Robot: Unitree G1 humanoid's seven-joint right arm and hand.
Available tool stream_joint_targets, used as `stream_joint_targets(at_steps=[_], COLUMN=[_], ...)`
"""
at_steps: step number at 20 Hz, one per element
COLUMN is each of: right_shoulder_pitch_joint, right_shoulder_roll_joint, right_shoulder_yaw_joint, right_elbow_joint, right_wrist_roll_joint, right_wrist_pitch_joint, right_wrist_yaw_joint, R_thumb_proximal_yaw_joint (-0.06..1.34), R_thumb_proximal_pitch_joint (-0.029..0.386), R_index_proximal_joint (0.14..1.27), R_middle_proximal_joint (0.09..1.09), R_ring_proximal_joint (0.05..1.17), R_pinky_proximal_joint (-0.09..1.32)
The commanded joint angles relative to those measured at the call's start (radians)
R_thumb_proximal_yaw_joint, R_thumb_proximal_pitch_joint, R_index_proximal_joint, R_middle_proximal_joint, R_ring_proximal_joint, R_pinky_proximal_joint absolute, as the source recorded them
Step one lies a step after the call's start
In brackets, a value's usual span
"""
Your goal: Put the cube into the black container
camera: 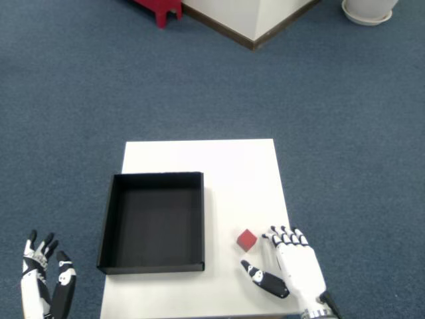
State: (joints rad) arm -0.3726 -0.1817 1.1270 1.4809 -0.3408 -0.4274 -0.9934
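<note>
Cube: red, corners toward twelve and six, no long axis; at three o'clock of black container. Right hand: empty, fingers spread, just beside.

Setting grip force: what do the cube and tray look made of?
Cube: matte red, sharp-edged, no shine; probably foam, wood or plastic, can't tell which. Tray: flat black, thin straight walls, dull finish; looks like cardboard or thin plastic.

Lay bare between the black container and the cube. Stood in the way: only the container's low right wall.
</note>
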Motion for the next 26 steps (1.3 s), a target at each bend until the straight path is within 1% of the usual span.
stream_joint_targets(at_steps=[1, 7, 13, 19, 23, 26], right_shoulder_pitch_joint=[-0.028, -0.027, -0.042, -0.054, -0.06, -0.06], right_shoulder_roll_joint=[-0.006, -0.006, 0.0, 0.007, 0.009, 0.01], right_shoulder_yaw_joint=[-0.019, -0.028, -0.038, -0.027, -0.004, 0.008], right_elbow_joint=[-0.011, -0.017, -0.03, -0.059, -0.106, -0.116], right_wrist_roll_joint=[0.026, 0.034, 0.042, 0.033, 0.012, 0.005], right_wrist_pitch_joint=[0.023, 0.06, 0.079, 0.075, 0.054, 0.058], right_wrist_yaw_joint=[0.015, 0.077, 0.095, 0.046, -0.034, -0.059], R_thumb_proximal_yaw_joint=[0.28, 0.26, 0.26, 0.26, 0.27, 0.27], R_thumb_proximal_pitch_joint=[-0.011, -0.011, -0.01, -0.009, -0.008, -0.007], R_index_proximal_joint=[0.41, 0.42, 0.43, 0.44, 0.44, 0.44], R_middle_proximal_joint=[0.19, 0.19, 0.19, 0.19, 0.18, 0.18], R_ring_proximal_joint=[0.17, 0.17, 0.17, 0.16, 0.16, 0.15], R_pinky_proximal_joint=[-0.02, -0.01, -0.02, -0.02, -0.02, -0.02])
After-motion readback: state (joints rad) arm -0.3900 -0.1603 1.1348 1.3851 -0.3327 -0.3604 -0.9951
